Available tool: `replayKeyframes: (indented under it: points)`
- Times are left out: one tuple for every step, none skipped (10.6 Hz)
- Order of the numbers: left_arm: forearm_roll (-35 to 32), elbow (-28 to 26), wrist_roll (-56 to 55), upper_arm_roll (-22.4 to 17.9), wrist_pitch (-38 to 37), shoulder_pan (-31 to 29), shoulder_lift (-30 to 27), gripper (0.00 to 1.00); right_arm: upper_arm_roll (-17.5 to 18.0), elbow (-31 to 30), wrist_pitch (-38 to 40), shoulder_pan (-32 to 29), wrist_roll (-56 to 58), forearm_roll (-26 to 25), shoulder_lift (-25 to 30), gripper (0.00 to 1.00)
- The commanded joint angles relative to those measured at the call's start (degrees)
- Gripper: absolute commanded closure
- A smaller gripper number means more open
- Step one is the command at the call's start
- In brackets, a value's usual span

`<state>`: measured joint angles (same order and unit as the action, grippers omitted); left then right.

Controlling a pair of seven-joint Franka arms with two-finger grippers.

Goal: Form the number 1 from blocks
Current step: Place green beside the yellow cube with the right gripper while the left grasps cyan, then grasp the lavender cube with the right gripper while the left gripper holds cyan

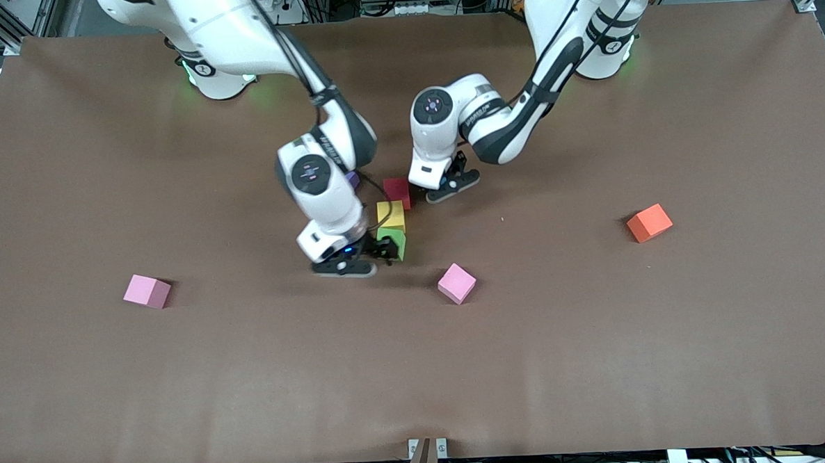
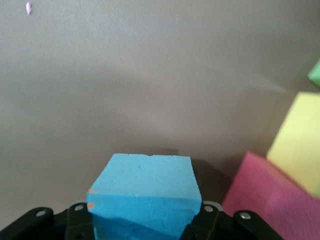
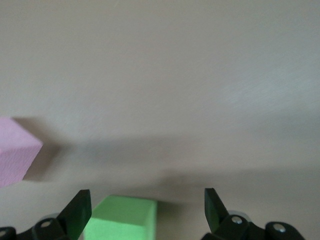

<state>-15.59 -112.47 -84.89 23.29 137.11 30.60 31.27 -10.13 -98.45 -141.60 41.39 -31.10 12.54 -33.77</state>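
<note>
A matte brown sheet-covered table (image 1: 599, 362) is filling the scene, aluminium frame rails (image 1: 13, 19) are lining its upper edge.

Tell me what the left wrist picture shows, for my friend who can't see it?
The left gripper holds a blue block just above the brown table. Beside it sit a red block and a yellow block, with a green block's corner at the edge.

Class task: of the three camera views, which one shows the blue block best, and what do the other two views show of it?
The left wrist view shows it best: the blue block fills the foreground, clamped in the left gripper. In the front view it is hidden under the left gripper, beside the red block. The right wrist view shows none of it.
</note>
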Motion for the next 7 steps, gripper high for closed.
replayKeyframes:
  points:
    - [-0.76,-2.32,0.25,4.02,-4.28,-0.71,-3.23,1.00,0.82,-2.44,5.54,-6.47,8.65,0.47,5.54,0.00]
    - [-0.50,-2.32,0.07,5.70,-5.79,-0.80,-3.32,1.00,0.82,-3.93,5.55,-8.76,13.04,0.47,6.51,0.00]
    - [-0.41,-2.05,-0.28,7.19,-6.33,-0.71,-3.06,1.00,0.82,-5.77,5.55,-11.05,15.78,0.47,7.39,0.00]
    - [-0.15,-1.62,-0.54,8.43,-6.25,-0.63,-2.53,1.00,0.82,-8.31,5.55,-13.24,16.15,0.56,8.88,0.00]
    - [-0.06,-0.74,-0.63,8.96,-6.24,0.07,-2.00,1.00,0.82,-11.30,5.63,-16.40,16.42,0.56,10.81,0.00]
    - [-0.06,1.79,-0.63,8.97,-6.24,0.69,-0.61,1.00,0.82,-13.16,5.63,-20.00,16.77,0.47,12.13,0.00]
    - [-0.14,4.69,-0.54,8.88,-6.24,2.43,1.50,1.00,0.82,-13.26,5.63,-22.91,17.99,0.47,12.32,0.00]
